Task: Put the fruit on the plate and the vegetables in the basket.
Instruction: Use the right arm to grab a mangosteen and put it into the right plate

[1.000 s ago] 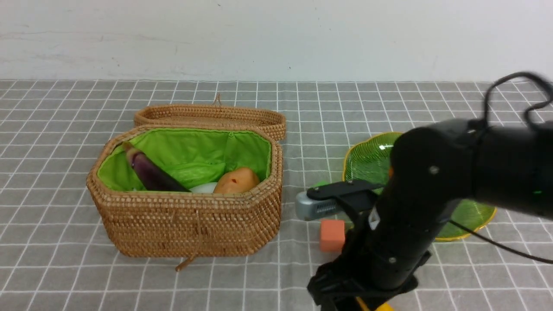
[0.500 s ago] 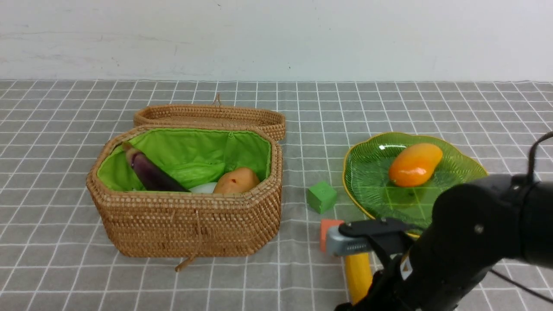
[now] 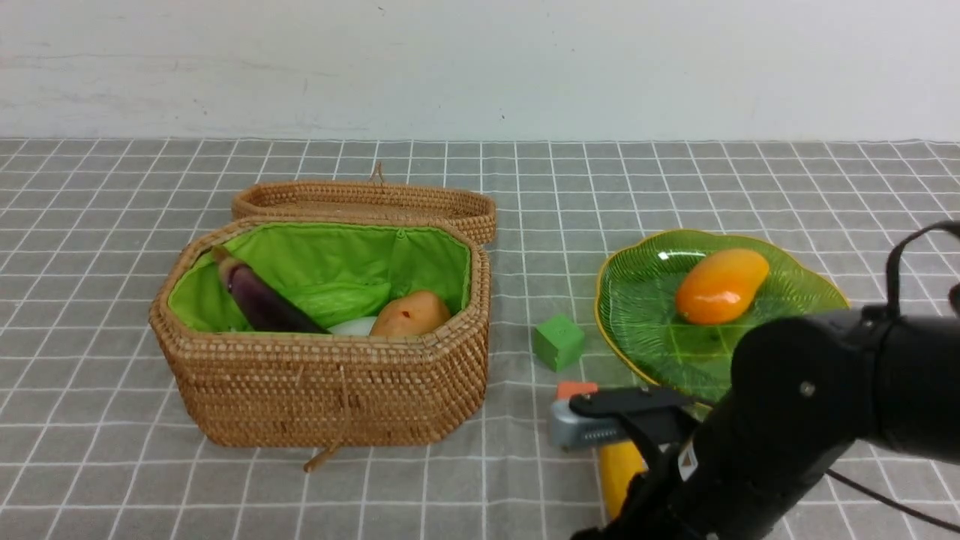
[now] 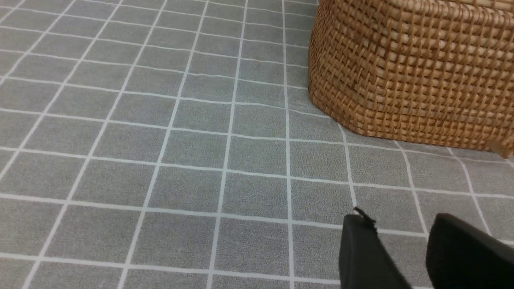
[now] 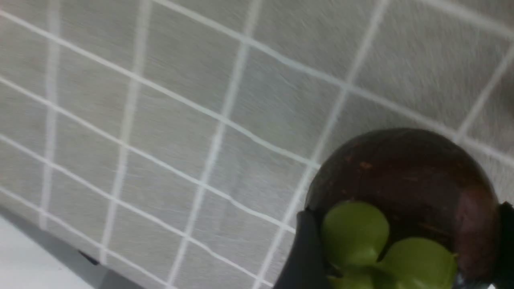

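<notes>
Now you pick fruit: right gripper (image 5: 402,212) clamped on mangosteen (image 5: 401,168), left gripper (image 4: 401,218) apart. Next, probably lift toward glass plate (image 3: 645,322), right of front view.

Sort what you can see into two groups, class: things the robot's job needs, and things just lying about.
Part of the job:
- basket
- eggplant, green gourd, white radish, potato
- plate
- mango, banana
- mangosteen, between the right hand's fingers

Just lying about:
- green cube
- orange cube
</notes>
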Controlling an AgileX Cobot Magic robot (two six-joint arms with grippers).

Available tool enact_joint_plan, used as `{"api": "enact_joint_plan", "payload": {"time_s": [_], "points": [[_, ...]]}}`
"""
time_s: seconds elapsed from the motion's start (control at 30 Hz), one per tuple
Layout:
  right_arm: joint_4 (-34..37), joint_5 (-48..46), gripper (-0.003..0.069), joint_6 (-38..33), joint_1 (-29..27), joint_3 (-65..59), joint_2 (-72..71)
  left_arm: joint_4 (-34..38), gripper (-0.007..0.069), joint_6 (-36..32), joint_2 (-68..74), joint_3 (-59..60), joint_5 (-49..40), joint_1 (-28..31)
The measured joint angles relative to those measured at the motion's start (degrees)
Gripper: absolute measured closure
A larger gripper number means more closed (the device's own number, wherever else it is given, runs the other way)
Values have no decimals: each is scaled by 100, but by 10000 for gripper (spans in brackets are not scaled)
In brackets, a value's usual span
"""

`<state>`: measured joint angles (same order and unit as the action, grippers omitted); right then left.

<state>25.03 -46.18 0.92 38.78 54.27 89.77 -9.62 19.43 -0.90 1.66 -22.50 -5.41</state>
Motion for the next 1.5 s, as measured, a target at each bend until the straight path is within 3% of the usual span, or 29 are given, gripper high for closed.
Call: {"api": "enact_joint_plan", "payload": {"time_s": [0.23, 0.63, 0.73, 1.07, 1.27, 1.37, 1.5], "points": [[-44, -219, 131, -317, -383, 1140, -195, 0, 386, 0, 0, 0, 0, 0], [-312, 928, 144, -92, -3216, 1582, 226, 0, 386, 0, 0, 0, 0, 0], [-273, 1002, 144, 171, -3567, 1582, 514, 0, 386, 0, 0, 0, 0, 0], [-271, 1052, 144, 761, -3761, 1582, 1157, 0, 386, 0, 0, 0, 0, 0], [-275, 892, 6, 780, -3761, 1582, 1009, 0, 386, 0, 0, 0, 0, 0], [-264, 594, -20, 786, -3753, 1582, 796, 0, 386, 0, 0, 0, 0, 0], [-310, 64, 6, 754, -3453, 1564, 438, 0, 386, 0, 0, 0, 0, 0]]}}
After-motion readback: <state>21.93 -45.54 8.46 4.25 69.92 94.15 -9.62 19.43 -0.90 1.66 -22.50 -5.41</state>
